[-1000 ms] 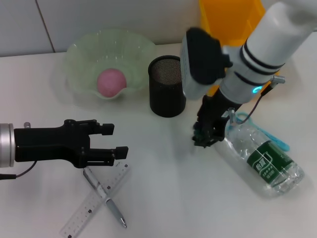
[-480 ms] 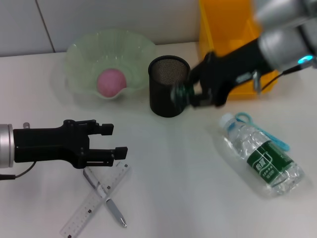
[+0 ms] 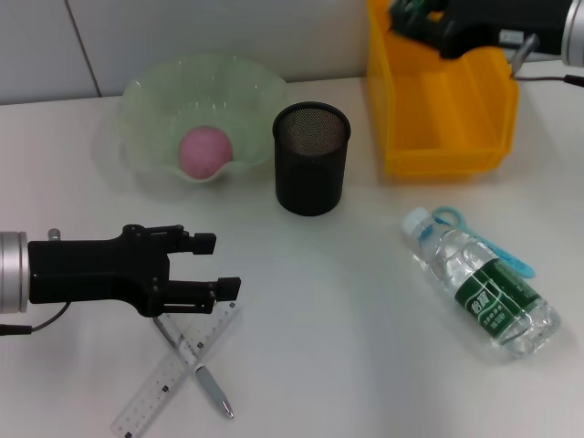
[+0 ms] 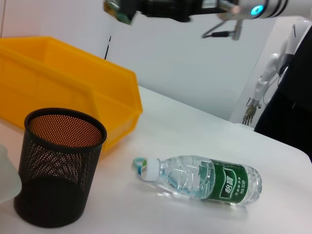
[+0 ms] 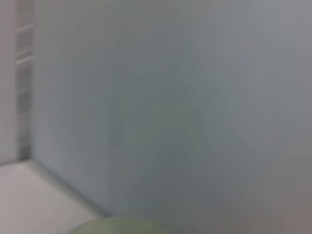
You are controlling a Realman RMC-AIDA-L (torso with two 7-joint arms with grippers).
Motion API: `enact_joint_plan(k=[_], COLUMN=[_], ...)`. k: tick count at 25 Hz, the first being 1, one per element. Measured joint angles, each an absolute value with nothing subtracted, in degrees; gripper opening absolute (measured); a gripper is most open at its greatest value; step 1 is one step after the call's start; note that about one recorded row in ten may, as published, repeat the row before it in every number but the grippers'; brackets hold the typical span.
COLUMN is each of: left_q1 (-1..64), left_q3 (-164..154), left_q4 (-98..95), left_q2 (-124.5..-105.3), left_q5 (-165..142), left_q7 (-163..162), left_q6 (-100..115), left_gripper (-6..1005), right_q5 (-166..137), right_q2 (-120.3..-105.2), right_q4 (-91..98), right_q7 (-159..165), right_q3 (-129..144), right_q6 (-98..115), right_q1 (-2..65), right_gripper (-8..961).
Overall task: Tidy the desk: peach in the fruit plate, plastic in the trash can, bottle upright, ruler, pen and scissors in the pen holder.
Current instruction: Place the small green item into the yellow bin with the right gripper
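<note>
A pink peach [image 3: 204, 151] lies in the pale green fruit plate [image 3: 155, 96]. The black mesh pen holder [image 3: 312, 160] [image 4: 61, 165] stands upright. A clear bottle [image 3: 484, 287] [image 4: 204, 178] lies on its side, partly over the blue scissors [image 3: 497, 246]. The ruler [image 3: 169, 372] and pen [image 3: 203, 370] lie crossed at the front left. Just above them my left gripper [image 3: 214, 265] is open and holds nothing. My right gripper [image 3: 412, 16] [image 4: 119, 7] hangs over the yellow trash can [image 3: 443, 100] [image 4: 63, 83], shut on a small greenish piece of plastic [image 3: 405, 11].
The white desk ends at a wall behind the fruit plate and the trash can. The right wrist view shows only that wall, a corner of the desk and a sliver of green rim [image 5: 117, 226].
My right gripper has swung from beside the pen holder up and back to above the yellow trash can, carrying the plastic. The left gripper has shifted slightly.
</note>
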State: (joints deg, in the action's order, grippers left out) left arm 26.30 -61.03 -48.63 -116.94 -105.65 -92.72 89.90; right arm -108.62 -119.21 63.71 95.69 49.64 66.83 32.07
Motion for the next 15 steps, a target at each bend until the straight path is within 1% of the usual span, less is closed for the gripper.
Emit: enact_joint_plan(k=[3, 8, 15], left_q1=[26.1, 26.1, 26.1], left_q3=[-61.0, -61.0, -61.0], left_q4=[-48.6, -48.6, -48.6], left_q2=[-116.88, -116.83, -116.90], left_q5=[-105.6, -105.6, -105.6], left_q7=[-92.7, -92.6, -92.6], left_q6=[89.9, 90.1, 90.6], left_gripper=[804, 804, 804], right_q5=[-105.9, -106.0, -107.0], right_q2=[-119.11, -119.12, -118.88], right_q4=[59.2, 56.1, 51.5], right_q7=[95.6, 95.6, 95.6], right_q3=[49.5, 50.0, 50.0], right_q6=[57.7, 51.2, 47.4], right_q1=[31.5, 31.7, 33.1], right_gripper=[218, 215, 210])
